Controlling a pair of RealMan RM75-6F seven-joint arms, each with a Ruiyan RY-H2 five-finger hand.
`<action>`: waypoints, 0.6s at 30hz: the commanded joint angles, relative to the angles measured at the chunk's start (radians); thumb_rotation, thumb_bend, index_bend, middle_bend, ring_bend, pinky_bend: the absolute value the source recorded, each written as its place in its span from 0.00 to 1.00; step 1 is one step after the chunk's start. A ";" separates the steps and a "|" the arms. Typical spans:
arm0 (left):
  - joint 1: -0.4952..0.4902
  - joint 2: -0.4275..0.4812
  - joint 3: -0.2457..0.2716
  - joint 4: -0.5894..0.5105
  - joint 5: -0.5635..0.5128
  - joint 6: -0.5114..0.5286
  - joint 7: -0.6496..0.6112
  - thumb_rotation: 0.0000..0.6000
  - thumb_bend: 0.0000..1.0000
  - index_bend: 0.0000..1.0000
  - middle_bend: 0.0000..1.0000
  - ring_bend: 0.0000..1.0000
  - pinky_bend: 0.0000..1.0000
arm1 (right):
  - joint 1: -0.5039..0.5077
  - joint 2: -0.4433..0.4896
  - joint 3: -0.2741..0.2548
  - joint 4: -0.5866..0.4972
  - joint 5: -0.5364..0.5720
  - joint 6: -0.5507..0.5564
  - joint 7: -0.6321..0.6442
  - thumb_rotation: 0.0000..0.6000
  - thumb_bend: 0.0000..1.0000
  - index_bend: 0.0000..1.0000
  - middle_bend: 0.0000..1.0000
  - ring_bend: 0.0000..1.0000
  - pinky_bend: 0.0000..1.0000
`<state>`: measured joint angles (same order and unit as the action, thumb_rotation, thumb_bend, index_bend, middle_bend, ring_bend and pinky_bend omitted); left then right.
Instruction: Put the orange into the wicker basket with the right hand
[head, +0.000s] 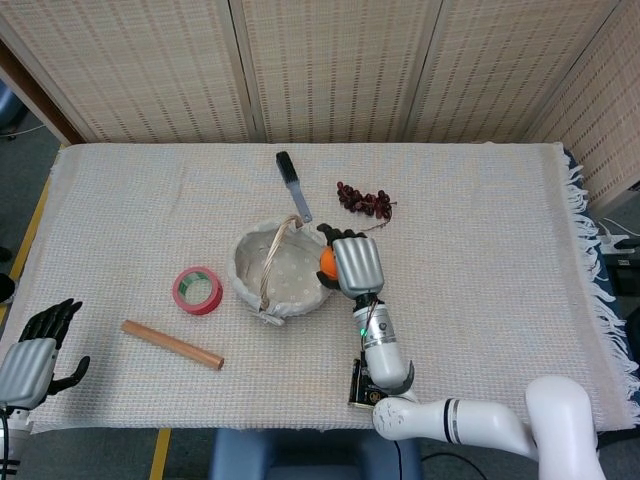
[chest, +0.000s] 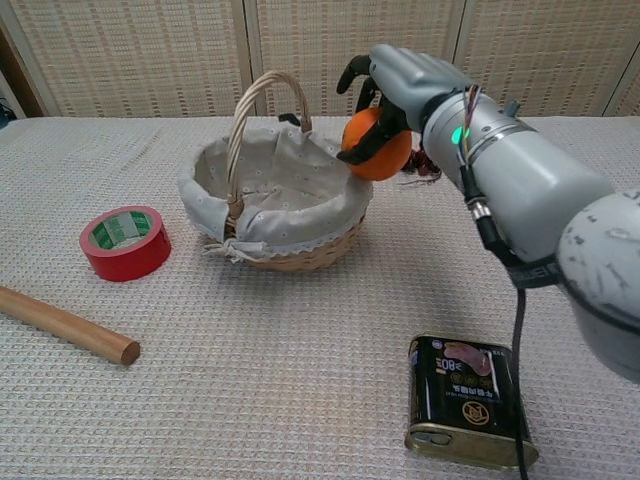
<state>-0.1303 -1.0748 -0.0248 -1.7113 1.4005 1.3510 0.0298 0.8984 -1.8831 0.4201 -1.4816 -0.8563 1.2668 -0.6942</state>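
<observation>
Table (head: 500, 250) under cream woven cloth, whole only in head view, with grey left hand (head: 30, 360) idle, fingers apart, at near-left edge. Cloth-lined wicker basket (chest: 270, 215); grey right hand (chest: 400, 75) above its right rim, dark fingers (chest: 362, 75) wrapped around round orange (chest: 375, 145), held aloft.

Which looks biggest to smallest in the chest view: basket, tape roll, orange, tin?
1. Wicker basket, clearly largest.
2. Black tin, though it sits nearest the camera, which inflates it.
3. Red tape roll and the orange in the right hand look alike.
</observation>
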 joint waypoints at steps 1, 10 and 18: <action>0.000 0.001 0.001 0.000 0.001 -0.001 -0.005 1.00 0.39 0.00 0.00 0.00 0.07 | 0.041 -0.069 0.010 0.072 -0.032 0.007 0.025 1.00 0.25 0.28 0.62 0.66 0.74; 0.000 0.005 0.004 -0.003 0.004 -0.006 -0.014 1.00 0.38 0.00 0.00 0.00 0.07 | 0.054 -0.108 0.033 0.118 -0.075 0.024 0.076 1.00 0.25 0.32 0.62 0.65 0.74; -0.001 0.005 0.002 -0.008 -0.001 -0.007 -0.013 1.00 0.38 0.00 0.00 0.00 0.07 | 0.065 -0.120 0.055 0.142 -0.085 0.024 0.089 1.00 0.25 0.36 0.62 0.64 0.74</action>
<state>-0.1309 -1.0700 -0.0226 -1.7187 1.3991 1.3439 0.0170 0.9619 -2.0006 0.4742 -1.3428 -0.9392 1.2920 -0.6084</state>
